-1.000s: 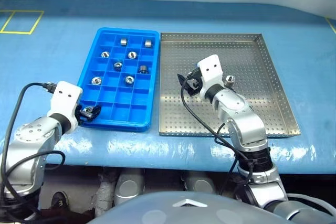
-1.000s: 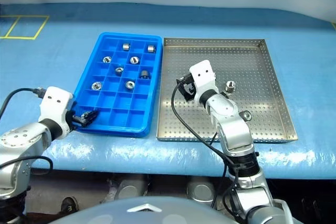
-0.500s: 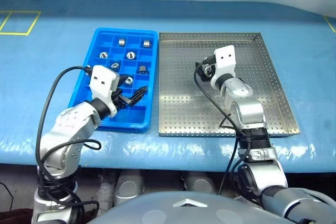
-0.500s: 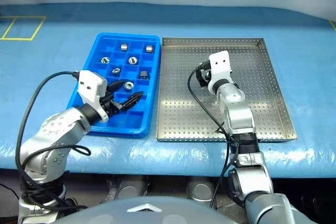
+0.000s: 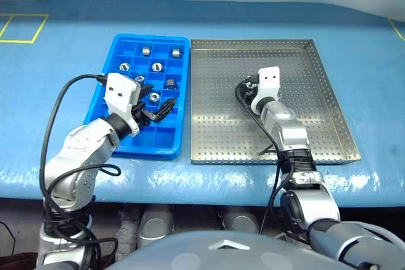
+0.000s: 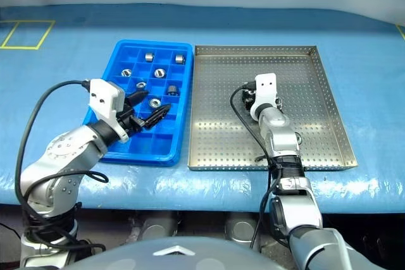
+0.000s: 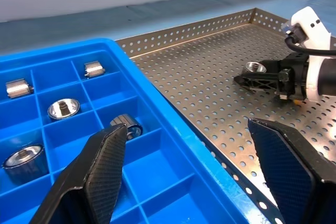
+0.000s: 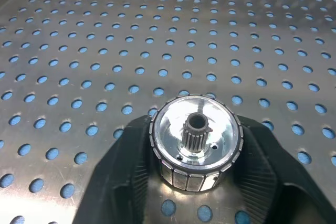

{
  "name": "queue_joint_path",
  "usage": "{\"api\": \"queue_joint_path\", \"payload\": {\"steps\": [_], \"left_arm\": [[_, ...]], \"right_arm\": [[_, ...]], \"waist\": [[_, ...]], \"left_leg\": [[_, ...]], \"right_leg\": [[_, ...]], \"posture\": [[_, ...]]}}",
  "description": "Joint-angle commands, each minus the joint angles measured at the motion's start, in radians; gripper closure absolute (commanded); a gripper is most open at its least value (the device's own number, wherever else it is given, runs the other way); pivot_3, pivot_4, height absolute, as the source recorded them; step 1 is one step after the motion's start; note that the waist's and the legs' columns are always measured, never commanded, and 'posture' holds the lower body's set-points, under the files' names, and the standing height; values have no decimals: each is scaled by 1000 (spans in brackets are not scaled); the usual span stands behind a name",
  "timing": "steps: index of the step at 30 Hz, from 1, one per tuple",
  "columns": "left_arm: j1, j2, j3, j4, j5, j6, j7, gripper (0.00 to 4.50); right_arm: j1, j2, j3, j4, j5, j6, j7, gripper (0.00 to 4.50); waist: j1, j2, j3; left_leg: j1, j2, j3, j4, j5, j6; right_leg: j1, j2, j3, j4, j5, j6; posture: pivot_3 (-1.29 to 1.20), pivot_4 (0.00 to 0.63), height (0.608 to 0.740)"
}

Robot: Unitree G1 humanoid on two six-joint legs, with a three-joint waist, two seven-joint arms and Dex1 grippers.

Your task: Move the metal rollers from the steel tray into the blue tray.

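One roller (image 8: 197, 148) upright, axis vertical, in right jaws (image 8: 195, 182) on steel tray (image 5: 215, 137), left jaws (image 7: 194, 171) wide w/ nothing

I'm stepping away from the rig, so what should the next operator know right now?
Right end effector: fingers closed around one metal roller, low over the steel tray; whether the roller is lifted is unclear.
Left end effector: open and holding nothing, above the blue tray.
Done: nine rollers sit in separate compartments of the blue tray.
Left: carry the gripped roller to a free compartment; another roller seems to lie beside the right arm, so check the steel tray for more.
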Motion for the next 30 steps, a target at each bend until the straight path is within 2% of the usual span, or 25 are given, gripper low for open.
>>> {"api": "queue_joint_path", "payload": {"steps": [1, 7, 11, 17, 21, 30], "left_arm": [[-15, 13, 36, 1, -4, -29, 13, 470], [-87, 21, 182, 80, 55, -102, 122, 470], [-128, 51, 225, 148, 114, -136, 179, 470], [-144, 68, 209, 203, 151, -158, 199, 470], [-133, 62, 192, 195, 158, -153, 201, 470], [-107, 63, 182, 179, 157, -140, 193, 470]], "right_arm": [[27, 5, 24, -168, -4, 29, -4, 2668], [69, 41, 223, -556, 56, 164, 145, 2668], [52, 129, 381, -708, 139, 298, 210, 2668], [33, 204, 563, -609, 128, 361, 243, 2668], [37, 235, 625, -500, 115, 358, 254, 2668], [59, 241, 627, -397, 99, 364, 263, 2668]], "waist": [[0, 0, 0], [-6, 1, 1], [-5, 1, 1], [2, -1, 0], [1, -1, 0], [0, -1, -1]], "left_leg": [[0, 0, 0, 0, 0, 0], [-1, 2, 0, -1, 0, 0], [0, 3, -1, -1, 0, 0], [-1, 0, -2, 0, 0, -1], [-1, 0, -2, 0, 0, -1], [0, 1, -2, -1, 0, -1]], "right_leg": [[0, 0, 0, 0, 0, 0], [-3, 1, 0, 1, 0, 0], [-2, 3, -1, 2, -2, 2], [-1, 0, -1, 0, -1, 1], [-1, 0, -1, -1, 0, 1], [-1, 0, -2, 0, -1, 2]], "posture": [[67, 150, 740], [60, 150, 740], [55, 150, 740], [45, 150, 740], [59, 150, 740], [74, 150, 740]]}}
